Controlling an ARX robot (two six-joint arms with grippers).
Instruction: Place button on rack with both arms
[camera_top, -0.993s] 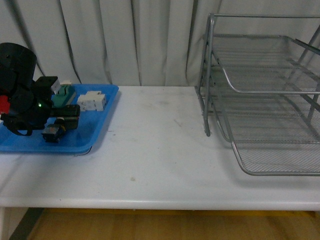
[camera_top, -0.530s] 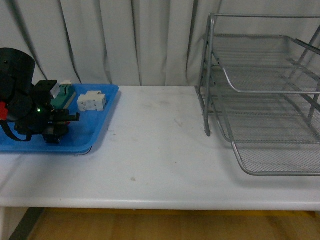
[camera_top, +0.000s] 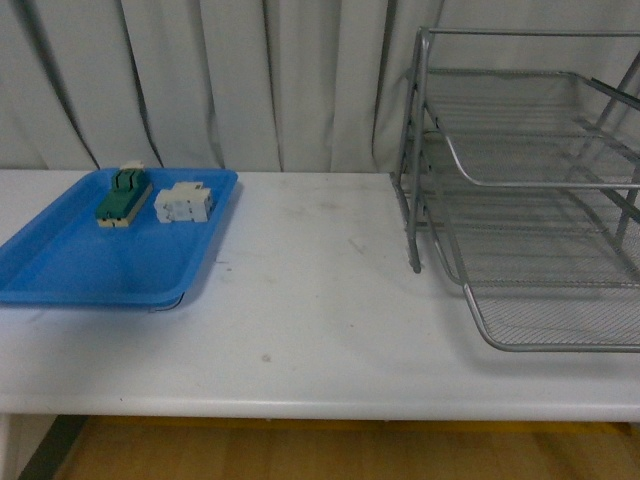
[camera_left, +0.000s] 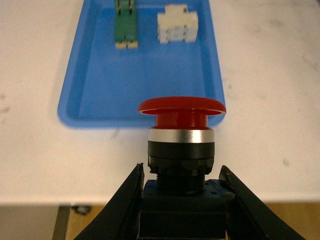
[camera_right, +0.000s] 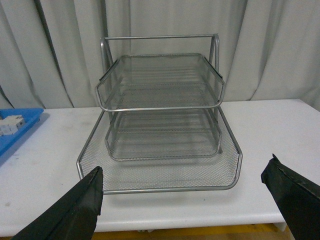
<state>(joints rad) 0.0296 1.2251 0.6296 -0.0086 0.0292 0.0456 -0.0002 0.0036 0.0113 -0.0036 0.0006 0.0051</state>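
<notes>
— Carrying the button (camera_left: 182, 111) across is where we could lose it. We hold it only by its black block, red head upright, above the edge of the table (camera_left: 260, 75) near the blue tray (camera_left: 140, 90). The rack (camera_top: 540, 185) stands well apart at the other end.
— So we fear a slip in the air?
— Or at the handover. If our right gripper (camera_right: 185, 167) closes on the rounded head, we judge the button may twist or drop. A tier's tube rim could also knock it loose as we go in.
— How do our pincers stand?
— Our left gripper (camera_left: 181, 169) is clamped on the button's body, both fingers (camera_left: 125, 205) pressed against its sides. The right one gapes wide, touching nothing, facing the rack's open front.
— And the front view?
— We see neither arm nor the button there.
</notes>
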